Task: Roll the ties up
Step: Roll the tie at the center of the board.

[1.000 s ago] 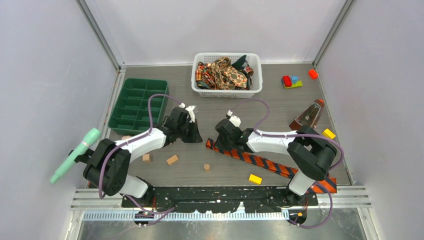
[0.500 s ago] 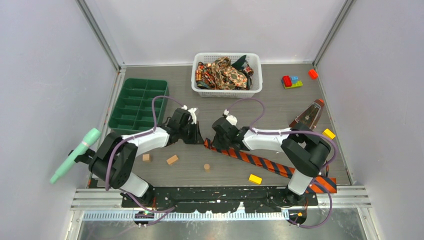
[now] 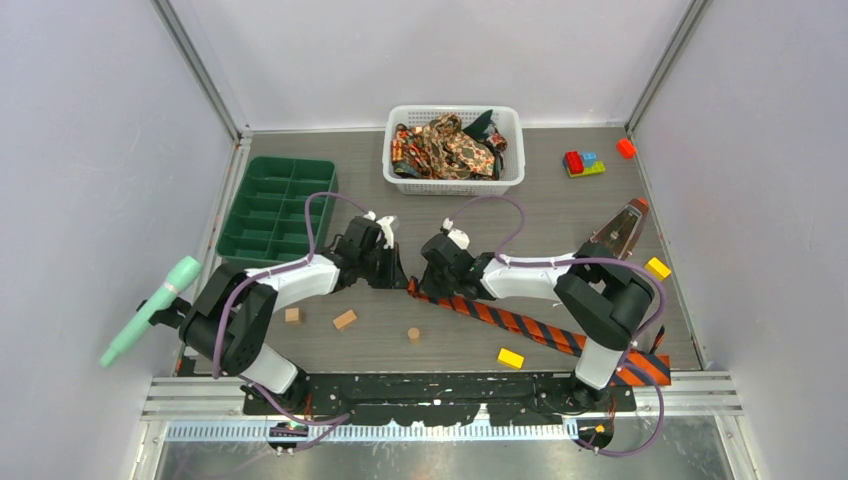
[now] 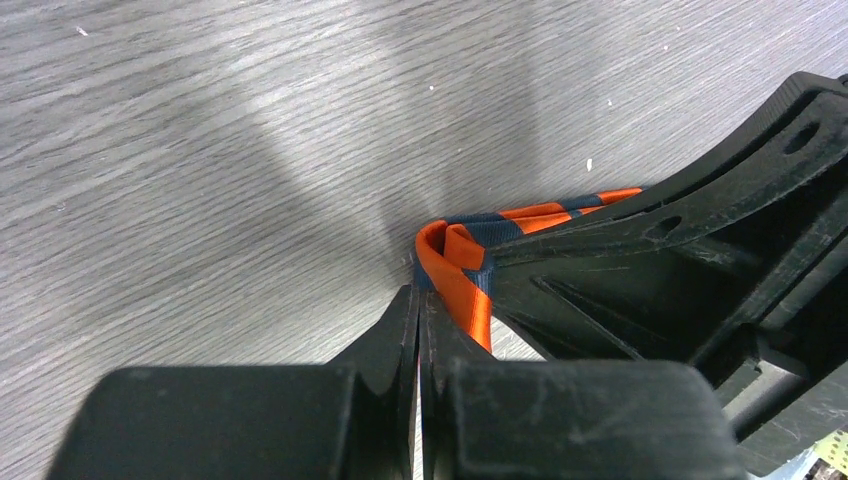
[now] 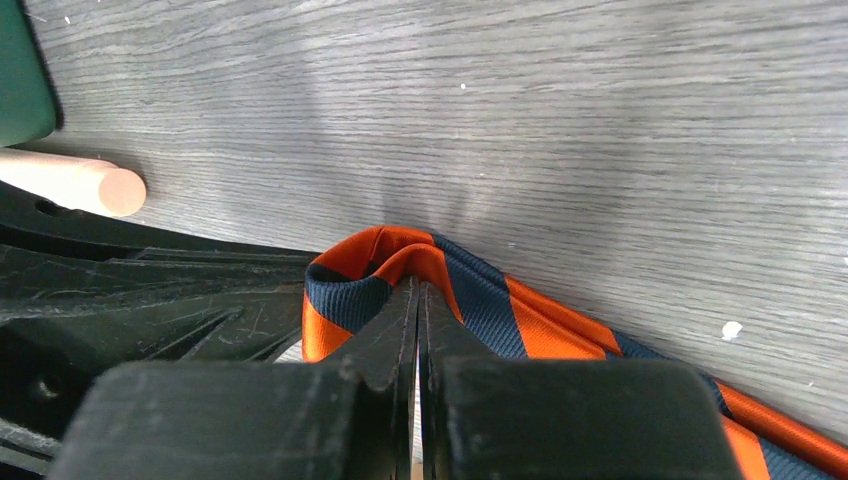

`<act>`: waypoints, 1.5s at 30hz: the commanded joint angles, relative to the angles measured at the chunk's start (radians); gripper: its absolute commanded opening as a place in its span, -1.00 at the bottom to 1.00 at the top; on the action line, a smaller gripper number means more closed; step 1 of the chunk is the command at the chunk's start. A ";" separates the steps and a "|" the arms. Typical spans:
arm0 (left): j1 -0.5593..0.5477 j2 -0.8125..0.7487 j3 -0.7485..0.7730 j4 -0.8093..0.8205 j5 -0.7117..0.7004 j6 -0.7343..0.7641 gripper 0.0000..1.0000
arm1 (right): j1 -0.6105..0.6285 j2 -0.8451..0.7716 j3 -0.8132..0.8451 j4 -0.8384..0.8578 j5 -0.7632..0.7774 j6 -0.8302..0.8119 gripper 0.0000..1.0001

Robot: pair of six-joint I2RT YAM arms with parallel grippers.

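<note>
Rolling is at its first turn: the orange-and-dark striped tie (image 3: 520,323) lies on the worktop nearer me than the white mesh basket (image 3: 455,184), tip curled over. Left tool (image 4: 418,300) is pressed together beside the curl; right tool (image 5: 417,290) apparently pinches it. Next, I'd tuck it over, tightly.

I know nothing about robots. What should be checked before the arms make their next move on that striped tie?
1. Grip of the right fingers on the orange-and-dark striped fabric tie: ok, shut on its folded end.
2. Grip of the left fingers: cannot tell; they are shut, with fabric against their tip.
3. First fold made: ok, the end is curled over.
4. Rest of the tie lying straight: ok where visible, partly hidden.
5. Small wooden cylinder clear of the tie: ok, apart.
</note>
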 commanded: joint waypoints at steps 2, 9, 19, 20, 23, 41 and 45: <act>0.001 -0.037 -0.003 0.024 0.019 -0.004 -1.00 | -0.002 0.009 0.017 0.099 -0.025 -0.024 -0.94; -0.009 -0.023 -0.003 0.037 0.028 -0.011 -1.00 | -0.003 -0.014 -0.004 0.145 -0.040 -0.056 -0.91; -0.009 -0.022 0.003 0.025 0.009 -0.007 -1.00 | -0.003 -0.095 -0.024 0.033 0.011 -0.077 -0.82; -0.009 -0.024 0.005 0.023 0.007 -0.006 -1.00 | -0.003 -0.110 -0.030 0.032 0.013 -0.077 -0.82; -0.009 -0.027 0.011 0.016 0.004 -0.004 -1.00 | -0.003 -0.138 -0.052 0.025 0.019 -0.075 -0.81; -0.086 -0.003 0.066 -0.031 -0.057 0.007 -1.00 | -0.003 -0.196 -0.099 -0.006 0.058 -0.051 -0.86; -0.092 0.020 0.075 -0.029 -0.061 0.007 -1.00 | -0.003 -0.218 -0.099 -0.020 0.062 -0.051 -0.86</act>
